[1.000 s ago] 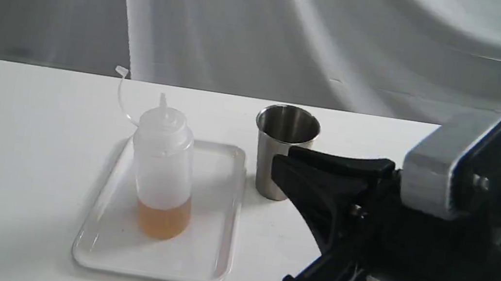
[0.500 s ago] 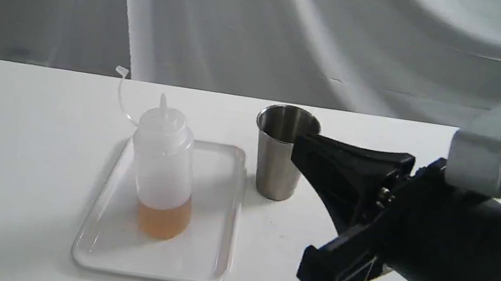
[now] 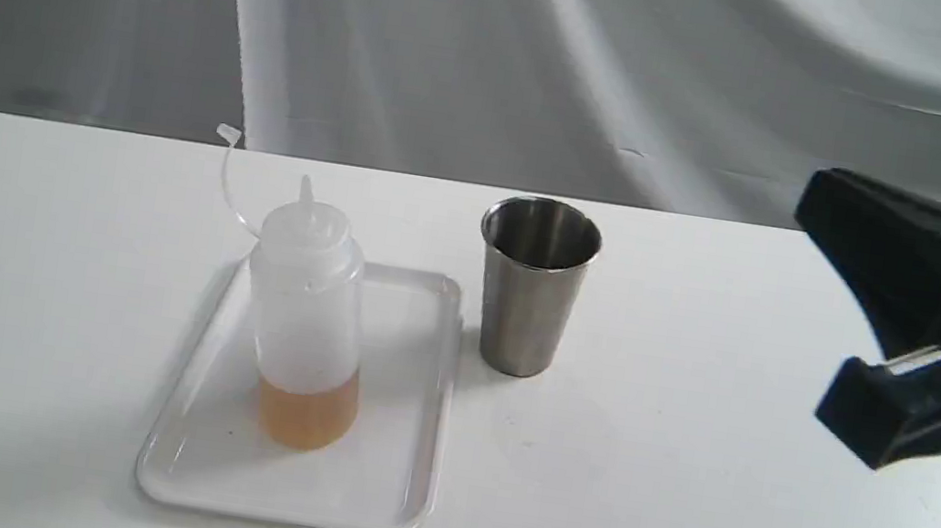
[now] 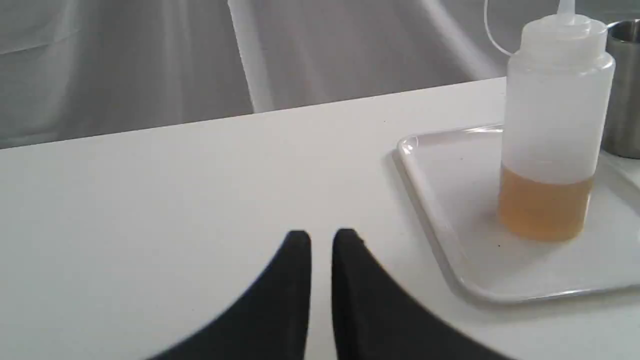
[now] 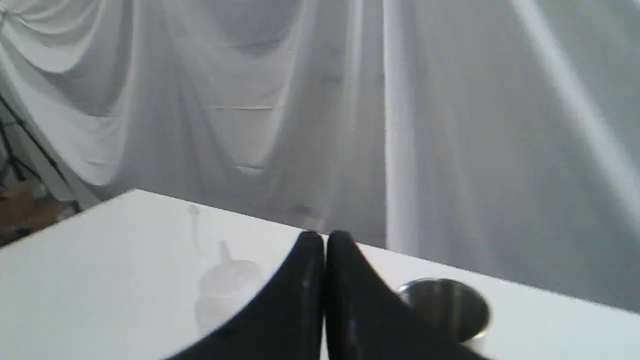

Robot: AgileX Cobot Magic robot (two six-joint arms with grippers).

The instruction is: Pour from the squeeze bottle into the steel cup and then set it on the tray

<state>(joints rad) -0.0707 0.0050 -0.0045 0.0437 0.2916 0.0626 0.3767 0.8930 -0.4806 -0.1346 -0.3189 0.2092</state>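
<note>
The squeeze bottle stands upright on the white tray, amber liquid low in it, its cap strap curling up to the left. Just right of the tray stands the steel cup, apart from it. My right gripper hangs at the far right above the table, well clear of the cup, shut and empty; its wrist view shows the fingers pressed together, in view between the bottle and the cup. My left gripper sits low over bare table, left of the tray and bottle, fingers nearly touching, holding nothing.
A white table carries everything; its far edge meets a draped grey-white cloth backdrop. Bare tabletop lies left of the tray and between the cup and the right gripper.
My right gripper has drawn back from beside the cup to the far right and risen, closing fully on nothing. Bottle, cup and tray have not moved.
</note>
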